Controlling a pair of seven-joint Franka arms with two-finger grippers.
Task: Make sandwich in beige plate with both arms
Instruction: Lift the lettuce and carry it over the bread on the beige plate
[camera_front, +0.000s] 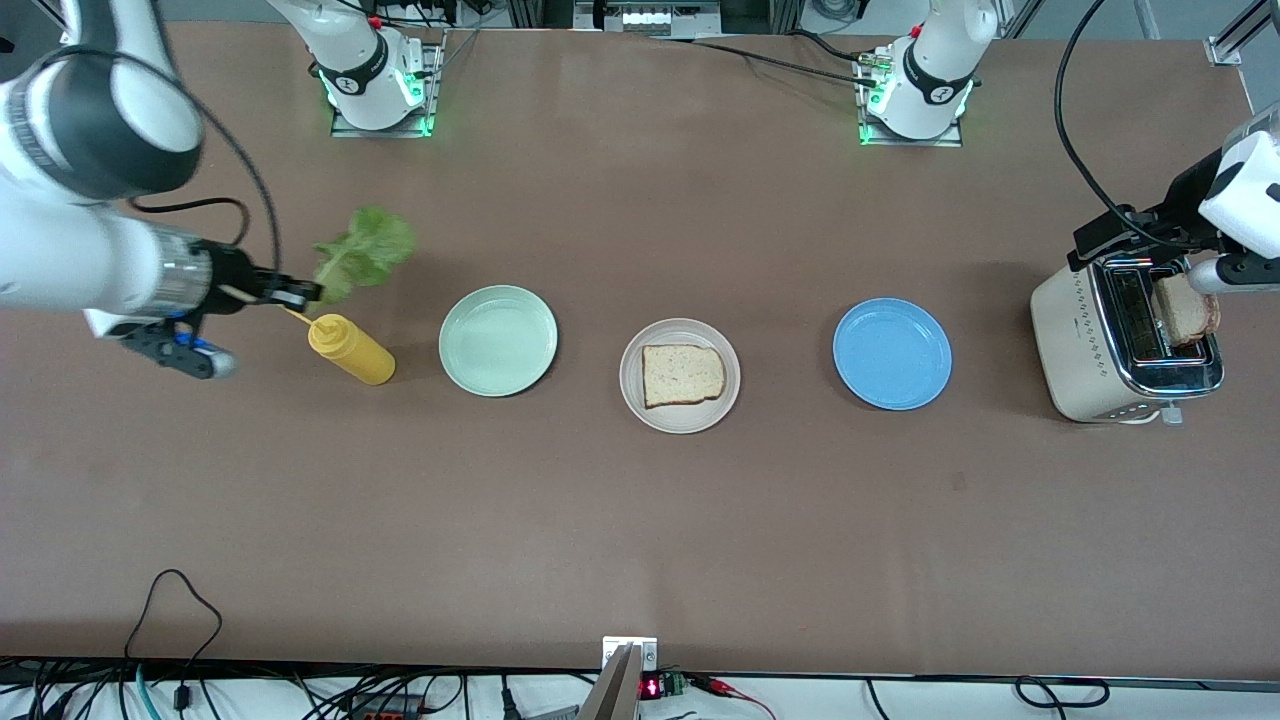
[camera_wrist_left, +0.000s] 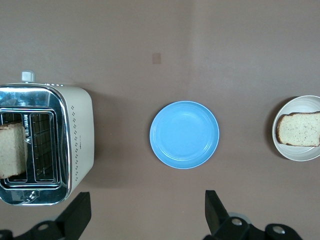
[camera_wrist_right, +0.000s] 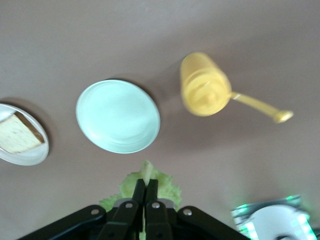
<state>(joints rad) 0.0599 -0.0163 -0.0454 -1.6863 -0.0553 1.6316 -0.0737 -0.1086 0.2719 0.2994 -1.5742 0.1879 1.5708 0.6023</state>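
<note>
The right hand (camera_front: 300, 293), up over the yellow bottle (camera_front: 352, 348), pinches the lettuce leaf (camera_front: 364, 253) by its stem to carry it toward the bread slice (camera_front: 683, 375) lying on the beige plate (camera_front: 632, 382) mid-surface, while the left hand (camera_wrist_left: 145, 215) hangs spread wide above the toaster (camera_front: 1085, 345) holding the second slice (camera_front: 1183, 310).

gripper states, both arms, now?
Left gripper: open, empty, over the cream toaster.
Right gripper: shut on the ruffled green lettuce leaf.

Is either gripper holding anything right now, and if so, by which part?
The right gripper is shut on the lettuce leaf, pinching its stem end. The left gripper, open above the table near the toaster, holds nothing.
</note>
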